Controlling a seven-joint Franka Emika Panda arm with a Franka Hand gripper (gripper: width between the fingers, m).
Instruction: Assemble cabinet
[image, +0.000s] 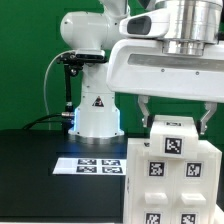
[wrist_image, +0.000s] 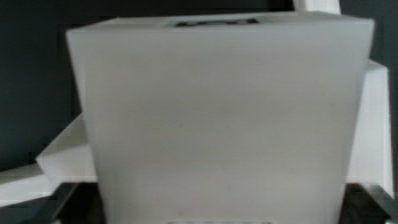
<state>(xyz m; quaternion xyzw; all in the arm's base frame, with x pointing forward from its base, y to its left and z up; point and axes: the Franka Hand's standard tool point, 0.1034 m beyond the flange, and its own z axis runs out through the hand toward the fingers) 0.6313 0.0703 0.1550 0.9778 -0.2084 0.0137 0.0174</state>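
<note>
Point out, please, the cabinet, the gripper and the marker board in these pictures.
cabinet (image: 172, 178), exterior view, its tagged front face.
gripper (image: 172, 117), exterior view, midway between its fingertips.
marker board (image: 88, 163), exterior view, its tagged top surface.

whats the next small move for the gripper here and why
Probably keep the gripper closed on the cabinet. In the exterior view its fingers hang at either side of the cabinet's top, seemingly pressed against it, and the wrist view is filled by the cabinet's white face, so it looks centred.
</note>
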